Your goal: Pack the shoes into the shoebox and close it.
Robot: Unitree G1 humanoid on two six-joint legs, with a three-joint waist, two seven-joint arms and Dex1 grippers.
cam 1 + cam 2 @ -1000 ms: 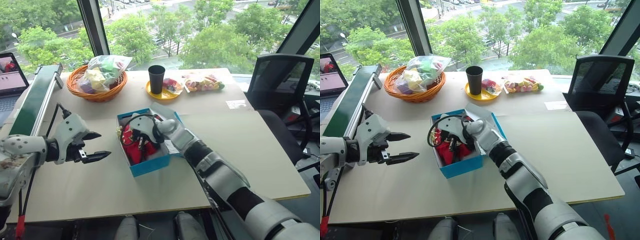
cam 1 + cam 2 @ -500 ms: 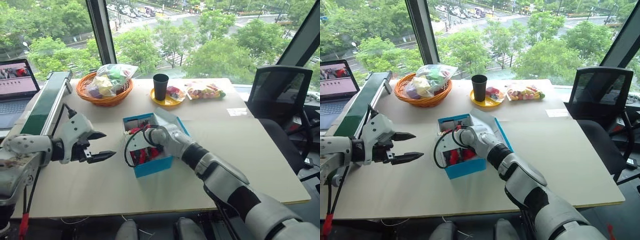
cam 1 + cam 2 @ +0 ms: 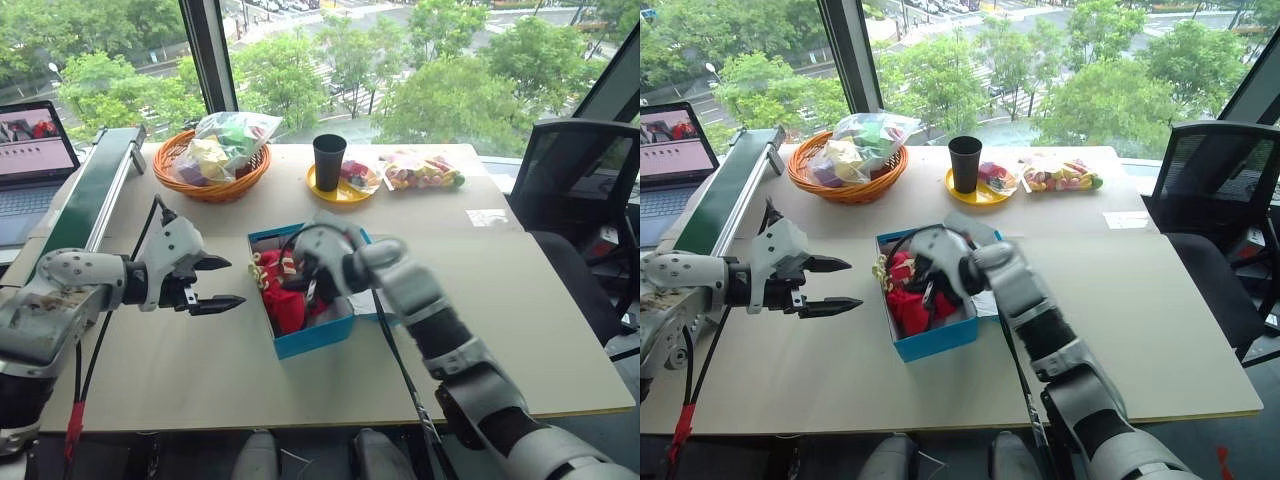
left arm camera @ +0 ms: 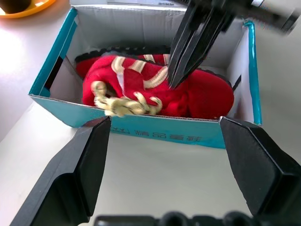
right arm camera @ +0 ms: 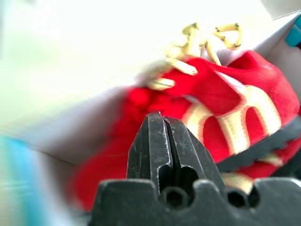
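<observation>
This looks like an office or a robotics test room on an upper floor. A pale rectangular work table [image 3: 520,330] stands against a wall of tall windows [image 3: 300,50] with dark frames, overlooking treetops and a street far below. A black mesh office chair [image 3: 585,190] sits at the table's right side. At the left edge, an open laptop [image 3: 30,160] shows a video feed, beside a green conveyor belt [image 3: 85,200].
</observation>
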